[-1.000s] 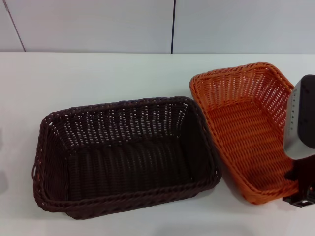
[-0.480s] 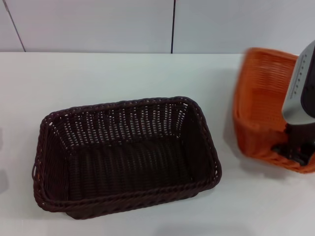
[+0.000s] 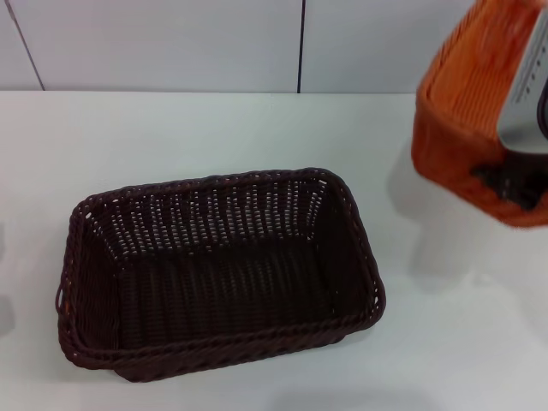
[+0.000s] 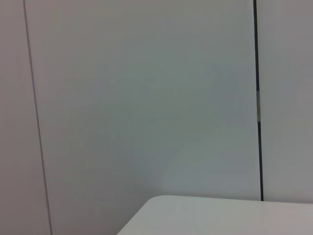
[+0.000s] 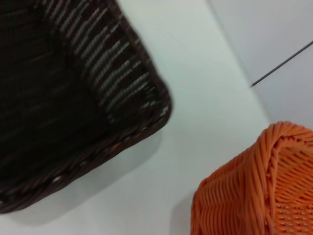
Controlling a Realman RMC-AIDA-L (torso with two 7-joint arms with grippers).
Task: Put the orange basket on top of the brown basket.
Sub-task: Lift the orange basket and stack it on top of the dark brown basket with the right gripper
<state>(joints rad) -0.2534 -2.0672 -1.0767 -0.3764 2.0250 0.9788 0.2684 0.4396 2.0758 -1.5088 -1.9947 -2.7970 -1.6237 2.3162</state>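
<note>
The orange basket (image 3: 458,128) hangs tilted in the air at the far right of the head view, above the white table (image 3: 171,128). My right gripper (image 3: 512,181) is shut on its near rim and holds it up. The brown basket (image 3: 214,265) stands upright and empty on the table at centre left, apart from the orange one. The right wrist view shows one corner of the brown basket (image 5: 58,98) and a corner of the orange basket (image 5: 254,196), with bare table between them. My left gripper is out of view.
A white panelled wall (image 3: 171,43) with a dark seam runs behind the table. The left wrist view shows only that wall (image 4: 146,98) and a table corner (image 4: 220,215).
The orange basket has been lifted off the table, tipped on edge, and carried up and to the right by my right gripper. The brown basket has not moved.
</note>
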